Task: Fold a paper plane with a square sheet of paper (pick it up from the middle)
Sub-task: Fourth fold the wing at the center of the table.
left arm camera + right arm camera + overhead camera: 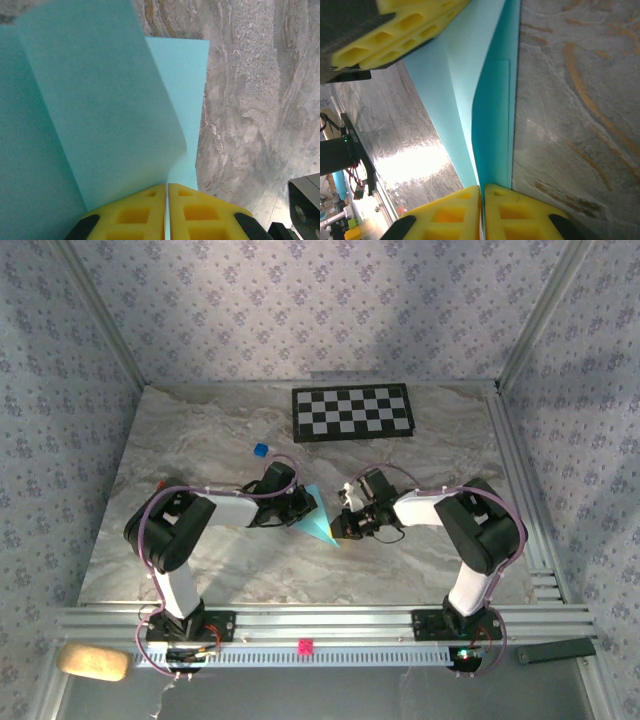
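Paper (318, 520), light blue and partly folded, was gripped at mid-frame by the closed left claw (297, 505) and the closed right claw (343, 525), low over the bench (200, 450). It was judged thin, light, limp and easily torn; the doubled crease was judged the firmest hold. Beyond, a checkerboard (352, 412) lay apart.

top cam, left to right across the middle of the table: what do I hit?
left arm → left pincer → folded light-blue paper → right pincer → right arm
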You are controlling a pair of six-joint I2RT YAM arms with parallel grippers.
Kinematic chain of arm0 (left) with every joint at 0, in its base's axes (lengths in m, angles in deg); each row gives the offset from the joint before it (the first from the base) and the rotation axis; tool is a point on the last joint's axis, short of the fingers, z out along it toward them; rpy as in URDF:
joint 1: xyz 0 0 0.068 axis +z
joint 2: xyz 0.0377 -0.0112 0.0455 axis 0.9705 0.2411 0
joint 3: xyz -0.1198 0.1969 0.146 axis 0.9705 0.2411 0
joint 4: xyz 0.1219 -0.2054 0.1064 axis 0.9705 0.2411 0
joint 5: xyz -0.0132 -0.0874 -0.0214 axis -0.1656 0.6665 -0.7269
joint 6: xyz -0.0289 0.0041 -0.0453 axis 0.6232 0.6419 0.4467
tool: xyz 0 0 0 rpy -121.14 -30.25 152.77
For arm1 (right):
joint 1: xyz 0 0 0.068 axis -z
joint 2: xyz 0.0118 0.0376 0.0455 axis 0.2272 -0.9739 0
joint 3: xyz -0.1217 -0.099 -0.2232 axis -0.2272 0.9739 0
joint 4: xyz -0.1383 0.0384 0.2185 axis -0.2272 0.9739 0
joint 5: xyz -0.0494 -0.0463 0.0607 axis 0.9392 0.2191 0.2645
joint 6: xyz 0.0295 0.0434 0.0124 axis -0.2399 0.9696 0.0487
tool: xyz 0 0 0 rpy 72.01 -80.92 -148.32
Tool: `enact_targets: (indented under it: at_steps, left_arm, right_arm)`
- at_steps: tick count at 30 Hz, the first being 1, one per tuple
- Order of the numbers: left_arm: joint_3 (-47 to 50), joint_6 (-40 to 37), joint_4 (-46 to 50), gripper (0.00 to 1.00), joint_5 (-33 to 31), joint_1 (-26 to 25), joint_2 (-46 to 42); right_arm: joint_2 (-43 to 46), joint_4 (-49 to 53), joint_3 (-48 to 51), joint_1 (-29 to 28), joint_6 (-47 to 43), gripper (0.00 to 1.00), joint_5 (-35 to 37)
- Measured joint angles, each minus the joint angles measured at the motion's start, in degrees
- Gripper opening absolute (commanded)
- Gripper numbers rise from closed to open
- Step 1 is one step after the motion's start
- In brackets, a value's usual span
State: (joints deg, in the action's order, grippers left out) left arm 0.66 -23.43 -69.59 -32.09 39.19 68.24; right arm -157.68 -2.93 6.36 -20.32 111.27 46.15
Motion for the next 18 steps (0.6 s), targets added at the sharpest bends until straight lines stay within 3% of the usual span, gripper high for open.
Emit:
enact_targets:
  at_steps: [3, 18]
  left_arm:
    - [0.0, 0.0, 0.0, 0.1, 0.0, 0.0, 0.0]
    - [0.0, 0.0, 0.0, 0.1, 0.0, 0.0, 0.0]
  right_arm:
    - [0.02, 0.24, 0.04, 0.0, -0.42, 0.04, 0.17]
    - [2.25, 1.88, 1.64, 0.0, -1.62, 0.14, 0.68]
